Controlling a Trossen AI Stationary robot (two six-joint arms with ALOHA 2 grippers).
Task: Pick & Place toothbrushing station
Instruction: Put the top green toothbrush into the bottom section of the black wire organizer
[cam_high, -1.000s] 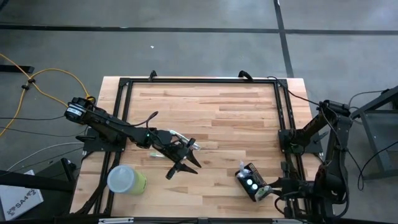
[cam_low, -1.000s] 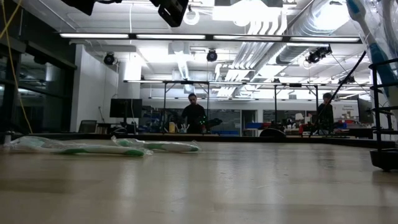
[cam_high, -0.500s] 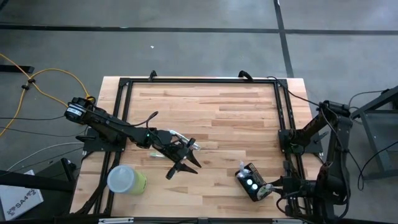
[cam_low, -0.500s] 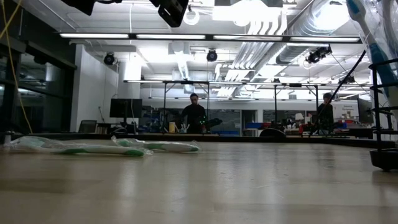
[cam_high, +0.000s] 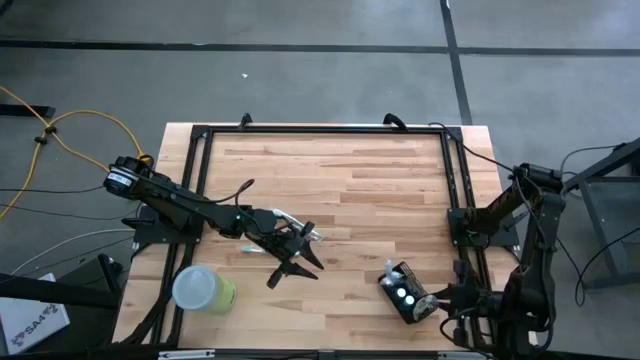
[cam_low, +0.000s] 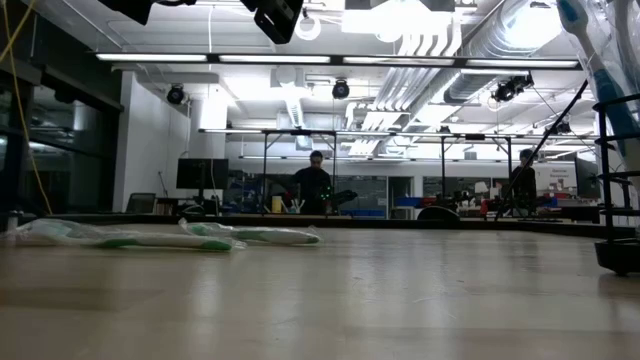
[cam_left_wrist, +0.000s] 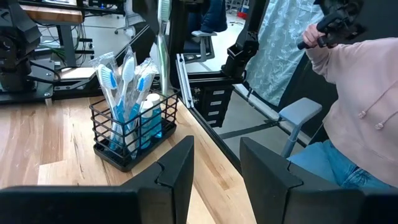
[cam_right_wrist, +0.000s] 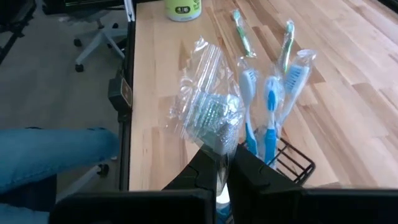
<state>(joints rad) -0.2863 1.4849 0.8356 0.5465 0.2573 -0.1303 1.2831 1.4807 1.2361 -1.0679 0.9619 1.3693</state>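
My right gripper is pinched shut on a clear plastic wrapper with something green inside it, the two dark fingers meeting on its lower end. Just beyond them stands the black wire holder, packed with blue-and-white toothbrushes in their wrappers. In the overhead view this holder sits near the table's front edge, towards the front right corner, with my right gripper reaching over it from the right side rail.

My left gripper hangs over the wooden table left of centre, its fingers parted with a clear gap and nothing between them. Past those fingers the left wrist view looks across to the same holder by the table's edge, and to a person in a pink hooded top and jeans seated just off the table, one hand raised on a dark handle.

Under my left arm, two green-and-white toothbrushes in wrappers lie flat on the table towards its left edge; the low view shows them side by side. A lime-green cup with a pale lid stands upright near the front left corner. Two people stand in the room far behind the table.
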